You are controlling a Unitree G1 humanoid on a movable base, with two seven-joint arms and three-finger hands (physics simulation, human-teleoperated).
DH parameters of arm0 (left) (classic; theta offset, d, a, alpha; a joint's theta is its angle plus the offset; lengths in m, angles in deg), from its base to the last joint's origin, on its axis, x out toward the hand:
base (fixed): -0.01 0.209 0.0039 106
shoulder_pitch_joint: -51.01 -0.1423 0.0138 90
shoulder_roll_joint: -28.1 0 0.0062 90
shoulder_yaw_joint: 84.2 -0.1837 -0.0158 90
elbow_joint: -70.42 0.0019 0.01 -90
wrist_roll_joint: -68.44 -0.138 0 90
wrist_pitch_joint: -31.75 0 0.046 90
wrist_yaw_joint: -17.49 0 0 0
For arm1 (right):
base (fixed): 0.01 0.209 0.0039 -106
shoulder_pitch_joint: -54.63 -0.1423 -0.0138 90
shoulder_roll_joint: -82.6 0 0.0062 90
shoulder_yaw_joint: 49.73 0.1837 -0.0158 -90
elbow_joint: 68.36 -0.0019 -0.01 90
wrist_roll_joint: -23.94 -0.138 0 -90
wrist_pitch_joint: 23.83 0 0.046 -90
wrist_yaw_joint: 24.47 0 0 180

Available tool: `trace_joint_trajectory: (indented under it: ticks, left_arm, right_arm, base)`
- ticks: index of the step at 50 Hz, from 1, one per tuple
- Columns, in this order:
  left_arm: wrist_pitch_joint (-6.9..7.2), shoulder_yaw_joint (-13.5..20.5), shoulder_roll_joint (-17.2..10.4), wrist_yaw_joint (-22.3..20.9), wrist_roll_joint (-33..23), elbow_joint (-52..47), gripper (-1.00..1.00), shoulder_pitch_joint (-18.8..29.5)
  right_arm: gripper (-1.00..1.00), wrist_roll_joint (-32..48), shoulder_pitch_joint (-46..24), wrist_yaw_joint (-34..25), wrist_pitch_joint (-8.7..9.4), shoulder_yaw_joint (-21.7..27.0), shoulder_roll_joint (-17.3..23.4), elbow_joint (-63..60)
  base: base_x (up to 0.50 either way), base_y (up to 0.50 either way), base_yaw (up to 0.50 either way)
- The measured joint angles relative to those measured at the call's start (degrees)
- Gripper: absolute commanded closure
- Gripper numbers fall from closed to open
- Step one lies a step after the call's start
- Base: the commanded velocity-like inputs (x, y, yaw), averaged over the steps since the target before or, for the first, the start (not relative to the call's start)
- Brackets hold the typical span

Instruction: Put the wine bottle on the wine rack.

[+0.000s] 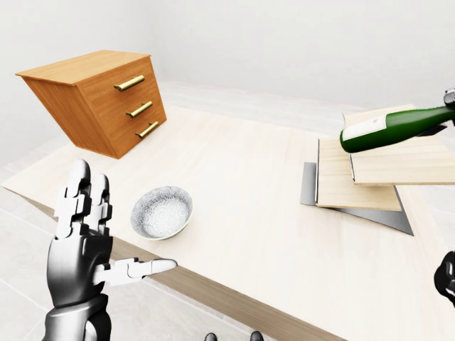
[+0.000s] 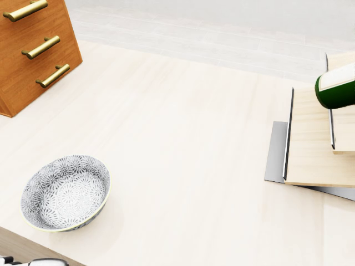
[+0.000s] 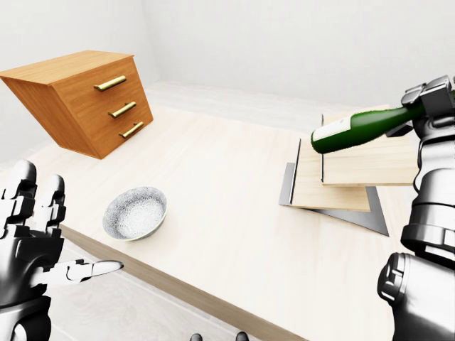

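At the upper right of the right-eye view, the right hand (image 3: 435, 99) is clenched round the neck of the dark green glass wine bottle (image 3: 359, 129), carried almost level above the pale stepped wooden wine rack (image 3: 334, 177). At lower left the left hand (image 1: 84, 238) is spread open beside the grey patterned ceramic bowl (image 2: 65, 193), empty

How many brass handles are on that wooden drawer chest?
3. On the wooden chest at the left-eye view's upper left, they run down its drawer face: top handle, middle handle, bottom handle. None appears hidden.
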Motion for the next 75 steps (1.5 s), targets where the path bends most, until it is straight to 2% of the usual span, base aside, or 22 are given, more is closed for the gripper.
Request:
trace_joint_trajectory:
  ticks: [13, 47, 75]
  left_arm:
    - [0.00, -0.2, 0.1, 0.0, -0.1, -0.2, -1.00, -0.3]
    - [0.00, -1.0, 0.0, 0.1, -0.7, 0.1, -1.00, -0.4]
    - [0.00, -2.0, 0.0, 0.4, -1.6, 0.4, -1.00, -0.7]
  right_arm:
    - [1.00, 1.3, -0.9, -2.9, 0.00, 1.0, -0.1, 2.0]
    - [1.00, -0.2, 3.1, 1.9, 0.00, 4.0, -1.5, -3.1]
    - [1.00, 1.1, 0.9, -3.8, 0.00, 4.5, 0.8, 5.3]
  base:
    - [0.00, 0.00, 0.00]
    - [0.00, 0.00, 0.00]
    - [0.00, 0.00, 0.00]
